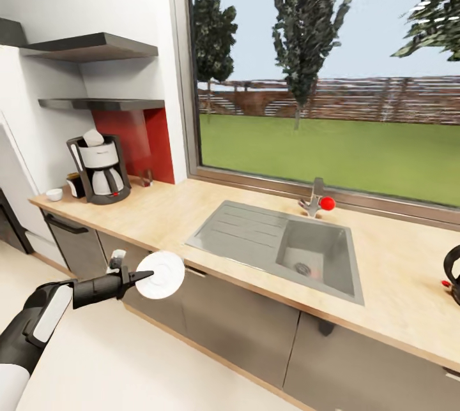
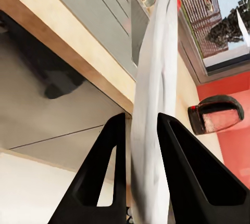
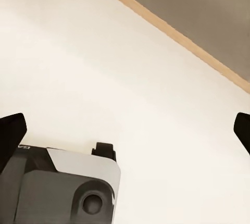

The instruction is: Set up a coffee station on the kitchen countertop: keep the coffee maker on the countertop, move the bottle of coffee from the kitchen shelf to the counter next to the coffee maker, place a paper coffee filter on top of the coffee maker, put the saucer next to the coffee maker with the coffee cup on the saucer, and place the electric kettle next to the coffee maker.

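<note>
Head camera first: my left tool [image 1: 142, 276] pinches the small round plain white saucer [image 1: 161, 274] by its rim, held in the air in front of the grey cabinet fronts, just below the edge of the long light beige wood-look counter [image 1: 160, 213]. Beyond the tool and off to its left, the tall black drip coffee maker [image 1: 99, 170] stands on that counter under two dark wall shelves, with a small white coffee cup [image 1: 54, 194] beside it. A steel sink [image 1: 281, 248] lies ahead of the tool to the right, and the rounded glass electric kettle [image 1: 453, 274] sits well apart at the far right edge.

Left wrist camera: both black fingers [image 2: 112, 169] press on the saucer [image 2: 156, 104], seen edge-on between them.

Right wrist camera: my right tool [image 3: 125, 130] is spread wide over pale floor [image 3: 104, 67].
</note>
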Motion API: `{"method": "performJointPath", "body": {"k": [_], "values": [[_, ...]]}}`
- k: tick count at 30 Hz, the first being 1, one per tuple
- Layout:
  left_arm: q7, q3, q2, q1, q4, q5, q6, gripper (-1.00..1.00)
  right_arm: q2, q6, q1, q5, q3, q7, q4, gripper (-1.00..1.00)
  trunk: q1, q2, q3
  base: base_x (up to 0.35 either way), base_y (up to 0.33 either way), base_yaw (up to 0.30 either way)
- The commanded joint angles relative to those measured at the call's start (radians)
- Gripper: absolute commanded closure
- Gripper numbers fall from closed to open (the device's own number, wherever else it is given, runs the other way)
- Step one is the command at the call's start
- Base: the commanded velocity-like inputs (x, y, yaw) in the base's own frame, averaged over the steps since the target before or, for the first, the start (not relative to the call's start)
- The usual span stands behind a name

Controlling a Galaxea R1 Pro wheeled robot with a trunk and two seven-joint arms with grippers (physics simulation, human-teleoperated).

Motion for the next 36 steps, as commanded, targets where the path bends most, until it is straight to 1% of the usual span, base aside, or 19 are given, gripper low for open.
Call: {"method": "performJointPath", "body": {"k": [1,7,10,12,13,15,16,18,20,22,24,27,31,34,36], "values": [[-0.003,0.001,0.0,-0.001,0.0,-0.006,0.002,1.0,-0.001,0.007,0.0,-0.011,0.009,-0.005,-0.003,-1.0,0.001,-0.002,-0.003,0.0,0.0,0.263],[0.0,0.004,0.001,-0.002,0.001,-0.007,0.001,1.0,0.0,0.008,0.0,-0.011,0.01,-0.005,-0.003,-1.0,0.001,-0.002,-0.007,0.0,0.0,0.263],[0.005,0.035,0.001,-0.004,0.002,-0.012,0.0,1.0,0.0,0.008,0.0,-0.011,0.01,-0.005,-0.002,-1.0,0.001,-0.002,-0.009,0.0,0.0,0.265],[0.029,0.083,0.001,-0.005,0.008,-0.02,-0.001,1.0,0.0,0.008,0.0,-0.011,0.01,-0.006,-0.002,-1.0,0.001,-0.002,-0.01,0.0,0.0,0.268],[0.06,0.106,0.001,-0.011,0.011,-0.023,-0.001,1.0,0.001,0.007,0.0,-0.011,0.01,-0.006,-0.002,-1.0,0.001,-0.002,-0.011,0.0,0.0,0.269],[0.161,0.147,0.0,-0.044,0.015,-0.025,-0.001,1.0,0.002,0.006,0.0,-0.011,0.01,-0.006,-0.002,-1.0,0.001,-0.002,-0.012,0.0,0.0,0.269],[0.191,0.156,-0.001,-0.055,0.016,-0.024,-0.001,1.0,0.002,0.006,0.0,-0.011,0.01,-0.006,-0.002,-1.0,0.001,-0.002,-0.012,0.0,0.0,0.269],[0.305,0.192,-0.005,-0.098,0.017,-0.021,-0.001,1.0,0.003,0.005,0.0,-0.011,0.01,-0.006,-0.001,-1.0,0.001,-0.002,-0.013,0.0,0.0,0.269],[0.385,0.221,-0.007,-0.137,0.019,-0.019,-0.001,1.0,0.005,0.005,0.0,-0.011,0.01,-0.006,0.0,-1.0,0.001,-0.002,-0.015,0.0,0.0,0.269],[0.422,0.244,-0.01,-0.168,0.019,-0.019,-0.002,1.0,0.006,0.005,0.0,-0.012,0.011,-0.006,0.0,-1.0,0.001,-0.002,-0.016,0.0,0.0,0.269],[0.438,0.266,-0.012,-0.185,0.019,-0.018,-0.003,1.0,0.006,0.004,0.0,-0.012,0.011,-0.006,0.0,-1.0,0.001,-0.002,-0.017,0.0,0.0,0.249],[0.446,0.28,-0.015,-0.193,0.019,-0.016,-0.003,1.0,0.006,0.004,0.0,-0.012,0.01,-0.005,0.0,-1.0,0.001,-0.002,-0.018,0.0,0.0,0.131],[0.459,0.285,-0.026,-0.197,0.016,-0.015,-0.006,1.0,0.006,0.004,0.0,-0.012,0.01,-0.003,0.003,-1.0,0.001,-0.002,-0.018,0.0,0.0,0.03],[0.493,0.286,-0.028,-0.199,0.012,-0.012,-0.011,1.0,0.007,0.003,0.0,-0.013,0.01,-0.002,0.016,-1.0,0.001,-0.002,-0.018,0.0,0.0,0.007],[0.505,0.286,-0.028,-0.2,0.012,-0.008,-0.012,1.0,0.007,0.003,0.0,-0.014,0.01,-0.002,0.019,-1.0,0.001,-0.002,-0.018,0.003,0.0,0.002]]}}
